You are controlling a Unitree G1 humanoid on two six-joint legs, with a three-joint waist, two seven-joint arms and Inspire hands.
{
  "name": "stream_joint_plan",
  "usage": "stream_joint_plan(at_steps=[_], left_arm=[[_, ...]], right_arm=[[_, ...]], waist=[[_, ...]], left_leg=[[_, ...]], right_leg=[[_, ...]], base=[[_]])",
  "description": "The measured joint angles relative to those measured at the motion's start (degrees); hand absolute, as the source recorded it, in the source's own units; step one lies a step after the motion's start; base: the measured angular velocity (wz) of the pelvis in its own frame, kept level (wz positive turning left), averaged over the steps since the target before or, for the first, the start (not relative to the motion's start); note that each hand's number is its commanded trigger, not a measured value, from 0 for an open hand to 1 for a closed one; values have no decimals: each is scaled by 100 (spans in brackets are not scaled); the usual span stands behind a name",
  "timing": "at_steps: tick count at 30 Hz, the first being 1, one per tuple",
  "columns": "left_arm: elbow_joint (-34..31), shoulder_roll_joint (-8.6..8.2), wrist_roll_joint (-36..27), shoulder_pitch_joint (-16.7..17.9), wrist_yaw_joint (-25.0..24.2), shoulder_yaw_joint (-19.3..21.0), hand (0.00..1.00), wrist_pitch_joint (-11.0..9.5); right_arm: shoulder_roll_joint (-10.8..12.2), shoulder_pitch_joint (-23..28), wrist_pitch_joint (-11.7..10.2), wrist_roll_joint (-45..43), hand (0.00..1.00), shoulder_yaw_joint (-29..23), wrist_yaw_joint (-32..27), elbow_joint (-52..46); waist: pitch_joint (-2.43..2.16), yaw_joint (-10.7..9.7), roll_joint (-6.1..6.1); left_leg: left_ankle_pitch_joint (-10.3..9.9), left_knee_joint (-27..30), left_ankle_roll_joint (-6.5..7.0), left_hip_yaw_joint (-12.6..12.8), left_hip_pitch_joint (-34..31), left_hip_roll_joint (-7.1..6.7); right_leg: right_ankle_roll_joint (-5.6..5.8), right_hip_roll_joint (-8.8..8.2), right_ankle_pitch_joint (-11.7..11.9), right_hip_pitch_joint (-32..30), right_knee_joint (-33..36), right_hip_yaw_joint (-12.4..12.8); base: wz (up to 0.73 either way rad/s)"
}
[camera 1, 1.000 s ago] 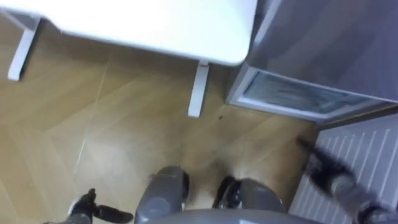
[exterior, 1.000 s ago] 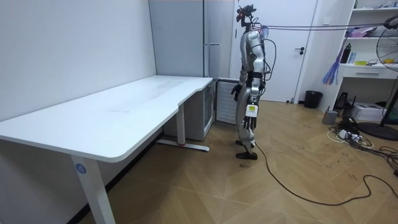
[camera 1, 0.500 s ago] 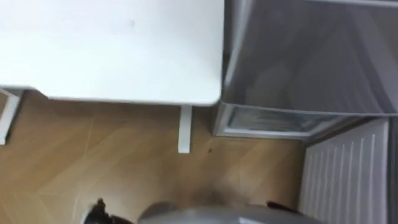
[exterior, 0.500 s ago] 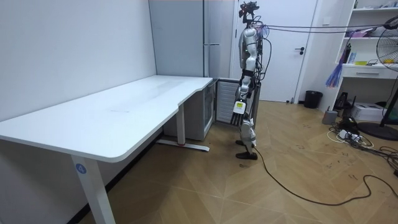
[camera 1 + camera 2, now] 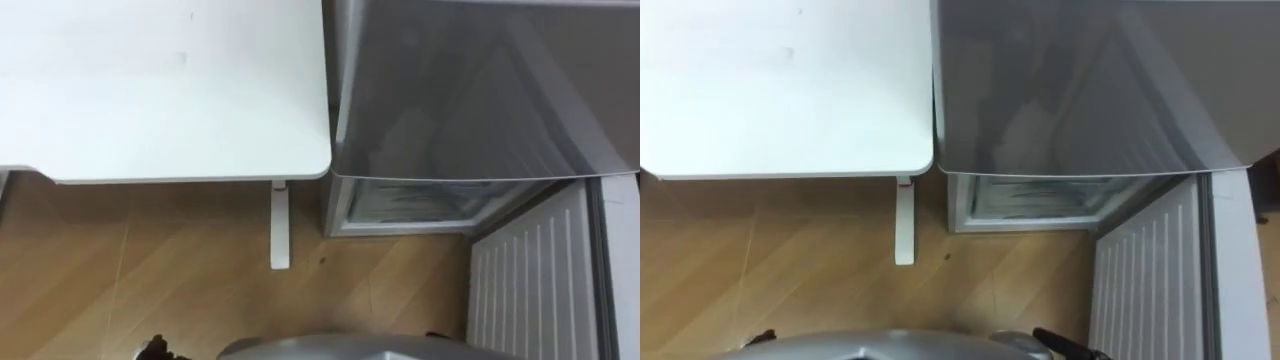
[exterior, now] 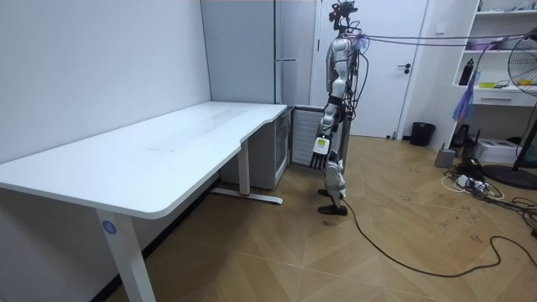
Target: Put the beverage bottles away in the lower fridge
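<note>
Fingers of the left hand (image 6: 320,148) hang down and wide apart, holding nothing, in the room view. The robot stands upright on the wooden floor (image 6: 277,243), at the far end of the white desk (image 6: 168,147), just before the tall grey fridge (image 6: 252,50). The lower fridge door (image 6: 300,134) stands open toward the room, its ribbed white inner side showing, and the right hand hangs near it.

In the left eye view, looking down, the desk corner lies at the upper left and the grey front of the fridge at the upper right, the two just beside each other. Under that front the lower fridge compartment (image 5: 410,205) is open, and the open door runs down the right side. A dark bit of the left hand is at the bottom edge, lower left.

In the right eye view the same things lie the same way. A dark part of the right hand (image 5: 1070,346) shows at the bottom, near the foot of the open door; if this hand is open or closed I cannot tell. Where the drinks are I cannot tell.
</note>
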Motion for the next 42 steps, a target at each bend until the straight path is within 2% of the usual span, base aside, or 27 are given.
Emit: stream_joint_plan(at_steps=[2, 6, 9, 11, 15, 17, 18, 20, 23, 26, 27, 28, 30, 35, 39, 42], left_arm=[[13, -1, 113, 7, -59, 1, 0, 48], [4, 0, 219, 89, -170, 2, 0, 106], [-12, 11, 363, 90, -252, 9, 0, 160], [-38, 38, 508, 77, -325, 28, 0, 136], [-34, 115, 630, 5, -328, 242, 0, -57], [-9, 229, 632, -72, -328, 241, 0, -164], [-6, 322, 634, -118, -327, 240, 0, -230], [-9, 427, 697, -210, -326, 248, 0, -293], [-19, 452, 777, -218, -321, 445, 0, -428], [-67, 454, 802, -167, -329, 457, 0, -472], [-67, 457, 821, -167, -343, 456, 0, -473], [-68, 467, 869, -173, -370, 459, 0, -487], [-68, 500, 855, -187, -398, 461, 0, -501], [-73, 550, 858, -221, -404, 471, 0, -568], [-86, 616, 864, -182, -402, 507, 0, -572], [-80, 621, 850, -151, -400, 505, 0, -561]], right_arm=[[-1, -36, 32, -121, 0, -6, -26, -4], [2, -54, 124, -220, 0, -80, -193, -124], [-4, -44, 198, -355, 0, -257, -229, -314], [-8, -61, 188, -537, 0, -471, -240, -439], [-124, -199, 174, -790, 0, -893, -306, -1024], [-251, -207, 131, -1048, 0, -902, -383, -1527], [-326, -216, 10, -1158, 0, -905, -406, -1764], [-414, -205, -52, -1311, 0, -953, -431, -2147], [-471, -237, -171, -1612, 0, -1365, -434, -2696], [-697, -237, -199, -1877, 0, -1461, -454, -3150], [-819, -244, -212, -2017, 0, -1460, -458, -3339], [-926, -272, -267, -2160, 0, -1468, -484, -3474], [-1008, -321, -340, -2281, 0, -1475, -616, -3545], [-1073, -488, -360, -2666, 0, -1516, -964, -3788], [-1093, -490, -385, -2694, 0, -1581, -1299, -4238], [-1101, -495, -385, -2686, 0, -1692, -1600, -4526]], waist=[[-2, 3, -21], [-16, 3, -47], [-45, -20, -89], [-48, -68, -120], [-48, -204, -193], [-17, -198, -212], [-7, -201, -240], [-8, -195, -274], [-19, -214, -269], [-39, -285, -272], [-64, -292, -217], [-87, -297, -241], [-91, -265, -231], [-82, -236, -287], [-76, -277, -383], [-46, -285, -393]], left_leg=[[2, -23, -3, 23, 43, 43], [9, -20, -15, 110, 56, 41], [17, -8, -24, 118, 58, 34], [17, 1, -25, 123, 63, 34], [16, 77, -24, 141, 46, 25], [16, 81, -23, 153, 44, 20], [15, 80, -21, 157, 43, 19], [8, 68, -12, 161, 28, 19], [0, 77, 0, 255, 17, 20], [-6, 74, 12, 300, 5, 14], [-5, 77, 15, 310, -61, 16], [-3, 83, 18, 341, -68, 15], [-3, 93, 18, 366, -25, 16], [-2, 89, 19, 421, -26, 47], [-3, 90, 20, 439, -32, 51], [-4, 68, 21, 451, 29, 56]], right_leg=[[-10, 14, 15, 13, 4, 43], [-23, 44, 23, -17, 1, 138], [-25, 50, 24, -46, -2, 146], [-27, 52, 26, -52, -4, 153], [-27, 48, 34, -87, 30, 274], [-27, 43, 33, -126, 89, 304], [-27, 45, 33, -138, 98, 321], [-28, 47, 32, -192, 106, 347], [-19, 62, 49, -234, 102, 424], [-4, 56, 72, -280, 117, 456], [-4, 55, 109, -299, 119, 450], [-7, 46, 118, -327, 158, 457], [-7, 52, 118, -328, 211, 507], [-5, 44, 119, -371, 220, 559], [-11, 58, 123, -403, 217, 557], [-14, 67, 126, -358, 213, 561]], base=[[-12], [-10], [-4], [-2], [-10], [-9], [-6], [-9], [-15], [-8], [-14], [-13], [-16], [-8], [0], [0]])
